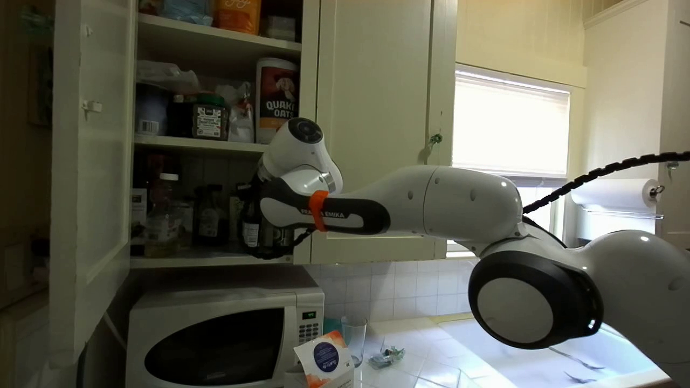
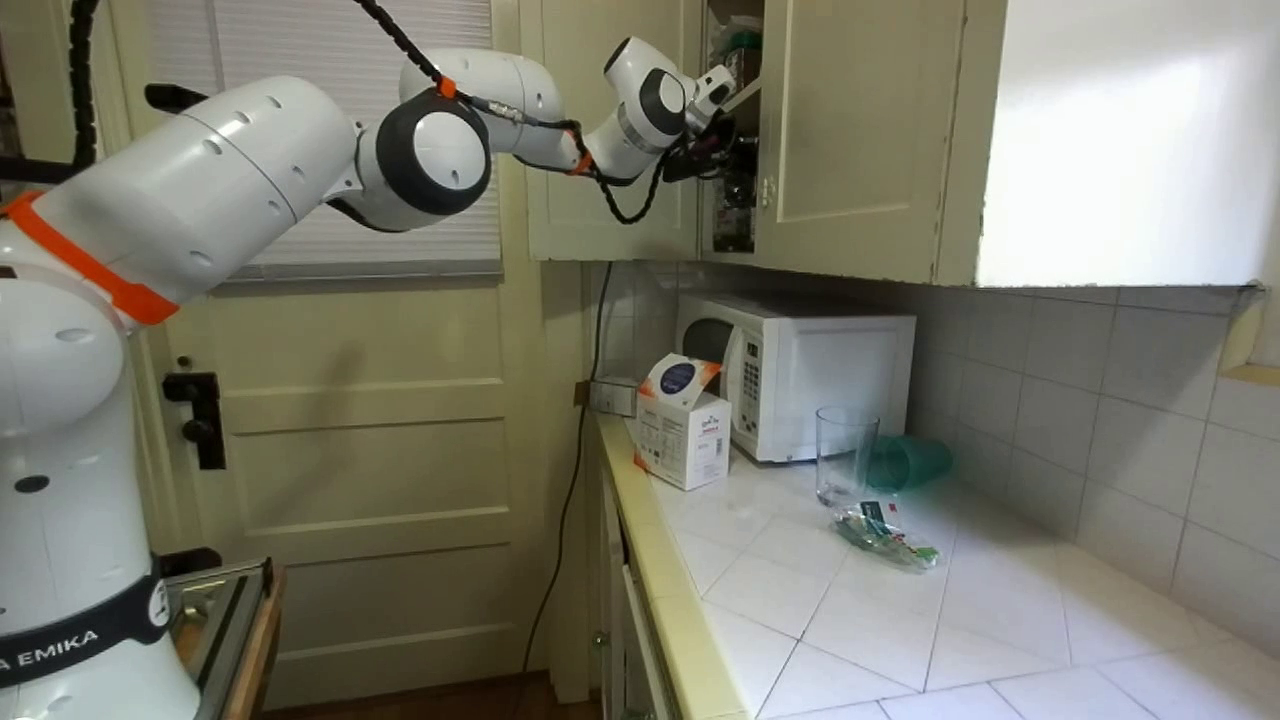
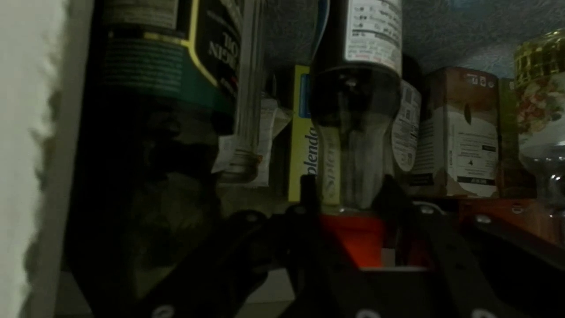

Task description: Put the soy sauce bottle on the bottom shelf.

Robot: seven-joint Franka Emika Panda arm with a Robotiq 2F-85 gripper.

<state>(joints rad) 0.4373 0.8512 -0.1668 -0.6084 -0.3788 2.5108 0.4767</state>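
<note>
The soy sauce bottle [image 3: 357,97] has dark contents, a white label and a red cap. The wrist view stands upside down, so the cap is low in the picture. My gripper [image 3: 349,187] is shut around its clear neck, one fingertip on each side. In an exterior view the bottle [image 1: 250,234] is partly behind the wrist, upright just over the front edge of the bottom shelf [image 1: 207,262]. I cannot tell whether its base touches the board. The shelf's grey surface [image 3: 287,31] shows in the wrist view. In an exterior view the gripper [image 2: 715,150] is inside the cupboard opening.
A dark olive oil bottle [image 3: 176,75] stands close beside, near the cupboard frame [image 3: 33,154]. A yellow Splenda box [image 3: 300,145] and brown carton [image 3: 468,137] stand behind. The cupboard door [image 1: 97,161] is open. The middle shelf [image 1: 199,143] is above, the microwave [image 1: 226,334] below.
</note>
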